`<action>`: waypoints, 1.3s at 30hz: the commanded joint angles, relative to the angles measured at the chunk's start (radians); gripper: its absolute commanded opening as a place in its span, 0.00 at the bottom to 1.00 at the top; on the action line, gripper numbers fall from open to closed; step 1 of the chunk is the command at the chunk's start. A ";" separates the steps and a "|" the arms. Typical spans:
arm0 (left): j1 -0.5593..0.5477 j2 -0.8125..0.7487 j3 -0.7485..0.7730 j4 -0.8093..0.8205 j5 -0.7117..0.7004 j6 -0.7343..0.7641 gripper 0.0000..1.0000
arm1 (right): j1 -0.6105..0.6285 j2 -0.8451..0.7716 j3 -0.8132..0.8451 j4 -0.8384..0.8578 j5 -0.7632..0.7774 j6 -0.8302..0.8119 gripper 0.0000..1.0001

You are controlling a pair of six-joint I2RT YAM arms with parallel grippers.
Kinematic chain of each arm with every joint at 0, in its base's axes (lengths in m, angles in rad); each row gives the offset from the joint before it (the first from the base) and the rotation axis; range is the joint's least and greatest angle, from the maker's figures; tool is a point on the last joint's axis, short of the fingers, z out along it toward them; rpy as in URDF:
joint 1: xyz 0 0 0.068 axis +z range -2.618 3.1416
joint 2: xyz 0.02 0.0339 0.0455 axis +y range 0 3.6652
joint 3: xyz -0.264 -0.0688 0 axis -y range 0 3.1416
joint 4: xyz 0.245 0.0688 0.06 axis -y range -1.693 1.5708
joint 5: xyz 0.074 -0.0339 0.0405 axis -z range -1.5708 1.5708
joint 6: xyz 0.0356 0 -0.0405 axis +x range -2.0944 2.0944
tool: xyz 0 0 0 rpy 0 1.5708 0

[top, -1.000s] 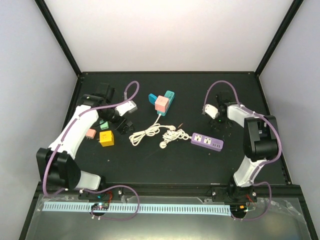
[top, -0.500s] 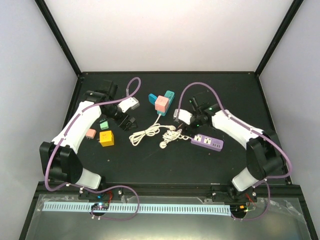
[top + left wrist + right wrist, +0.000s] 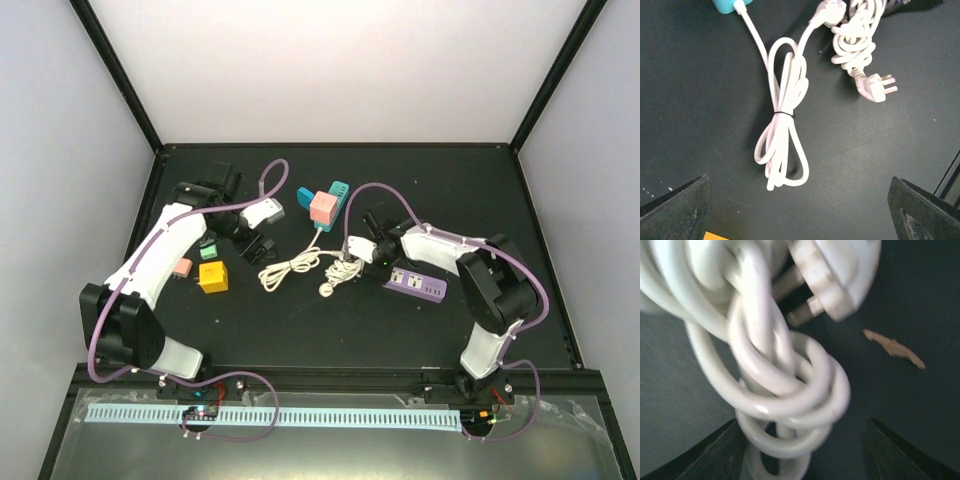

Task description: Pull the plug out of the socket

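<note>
Where the pink plug (image 3: 323, 206) sits, it is pushed into the teal socket strip (image 3: 337, 193), at the far middle of the table (image 3: 450, 180), and neither arm touches it. From that strip a white lead runs nearward into a tied cable loop (image 3: 288, 270). Just right of the loop I see a knotted cable bundle (image 3: 346, 268) ending in a three-pin plug (image 3: 879, 88).

The right jaws stand apart around the knotted bundle, with one finger (image 3: 900, 452) clear of it. That wrist's picture is blurred and very close, so I cannot tell whether the other finger (image 3: 715, 452) touches. The left jaws hang spread wide above the tied loop, holding nothing.

My left wrist view cuts the teal strip off at its top edge.

I count two strips, the teal one and a purple strip (image 3: 415, 283). There are two cable bundles. At the left lie three small pieces: a yellow cube (image 3: 212, 276), a green adapter (image 3: 208, 248) and a small pink adapter (image 3: 181, 267).
</note>
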 commanded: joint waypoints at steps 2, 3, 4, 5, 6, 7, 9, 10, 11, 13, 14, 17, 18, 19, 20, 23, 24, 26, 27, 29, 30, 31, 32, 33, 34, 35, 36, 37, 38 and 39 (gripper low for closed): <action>-0.051 -0.009 -0.013 0.009 -0.038 0.027 0.94 | -0.090 0.001 -0.018 0.043 0.040 -0.012 0.62; -0.058 -0.002 -0.015 0.013 -0.045 0.026 0.91 | -0.113 0.001 -0.018 0.044 0.038 -0.016 0.60; -0.066 0.006 -0.015 0.016 -0.053 0.023 0.89 | -0.136 0.002 -0.018 0.045 0.038 -0.022 0.57; -0.072 0.017 -0.014 0.020 -0.062 0.018 0.86 | -0.158 0.005 -0.019 0.043 0.035 -0.030 0.56; -0.081 0.026 -0.013 0.026 -0.072 0.014 0.84 | -0.184 0.008 -0.021 0.044 0.039 -0.040 0.55; -0.088 0.031 -0.015 0.037 -0.086 0.012 0.82 | -0.210 0.010 -0.021 0.046 0.042 -0.051 0.55; -0.112 0.038 -0.026 0.064 -0.122 0.015 0.79 | -0.266 0.014 -0.026 0.056 0.050 -0.078 0.55; -0.130 0.040 -0.029 0.073 -0.136 0.021 0.79 | -0.295 0.017 -0.029 0.062 0.056 -0.090 0.55; -0.147 0.042 -0.030 0.080 -0.153 0.026 0.78 | -0.336 0.020 -0.030 0.065 0.058 -0.106 0.55; -0.176 0.050 -0.032 0.103 -0.187 0.026 0.78 | -0.399 0.029 -0.030 0.068 0.058 -0.126 0.55; -0.190 0.056 -0.032 0.111 -0.202 0.025 0.78 | -0.431 0.032 -0.031 0.070 0.055 -0.134 0.55; -0.229 0.091 -0.026 0.130 -0.240 0.025 0.78 | -0.523 0.048 -0.019 0.068 0.042 -0.160 0.51; -0.243 0.105 -0.024 0.137 -0.251 0.026 0.78 | -0.554 0.053 -0.002 0.053 0.020 -0.158 0.49; -0.258 0.121 -0.022 0.144 -0.265 0.025 0.77 | -0.583 0.060 0.020 0.035 0.006 -0.154 0.51; -0.271 0.140 -0.021 0.152 -0.283 0.024 0.77 | -0.604 0.067 0.042 0.025 0.005 -0.152 0.52; -0.308 0.206 0.002 0.155 -0.335 0.022 0.76 | -0.668 0.088 0.087 0.033 0.021 -0.144 0.53; -0.316 0.229 0.015 0.152 -0.348 0.023 0.76 | -0.685 0.100 0.107 0.024 0.022 -0.139 0.53; -0.327 0.278 0.040 0.153 -0.366 0.025 0.74 | -0.714 0.121 0.143 0.000 0.013 -0.123 0.53; -0.332 0.300 0.049 0.155 -0.373 0.026 0.74 | -0.724 0.127 0.155 -0.009 0.005 -0.117 0.55; -0.343 0.344 0.075 0.155 -0.389 0.030 0.72 | -0.733 0.125 0.165 -0.020 -0.014 -0.107 0.59; -0.347 0.366 0.090 0.154 -0.401 0.029 0.70 | -0.734 0.116 0.166 -0.024 -0.032 -0.102 0.61; -0.352 0.385 0.100 0.155 -0.412 0.027 0.69 | -0.734 0.108 0.169 -0.032 -0.052 -0.093 0.64; -0.355 0.406 0.111 0.154 -0.424 0.025 0.68 | -0.733 0.098 0.175 -0.046 -0.080 -0.086 0.68; -0.356 0.424 0.117 0.156 -0.433 0.023 0.66 | -0.733 0.087 0.182 -0.063 -0.109 -0.077 0.72; -0.357 0.437 0.122 0.160 -0.442 0.020 0.66 | -0.733 0.076 0.190 -0.079 -0.139 -0.068 0.74; -0.358 0.449 0.125 0.162 -0.449 0.019 0.64 | -0.733 0.062 0.196 -0.091 -0.164 -0.057 0.76; -0.359 0.458 0.127 0.161 -0.448 0.020 0.61 | -0.733 0.048 0.202 -0.101 -0.186 -0.048 0.79; -0.365 0.463 0.126 0.159 -0.447 0.022 0.58 | -0.733 0.033 0.205 -0.107 -0.206 -0.043 0.80; -0.372 0.466 0.121 0.158 -0.447 0.022 0.55 | -0.733 0.017 0.207 -0.111 -0.221 -0.038 0.81; -0.381 0.468 0.115 0.155 -0.446 0.023 0.52 | -0.734 0.001 0.209 -0.114 -0.237 -0.034 0.82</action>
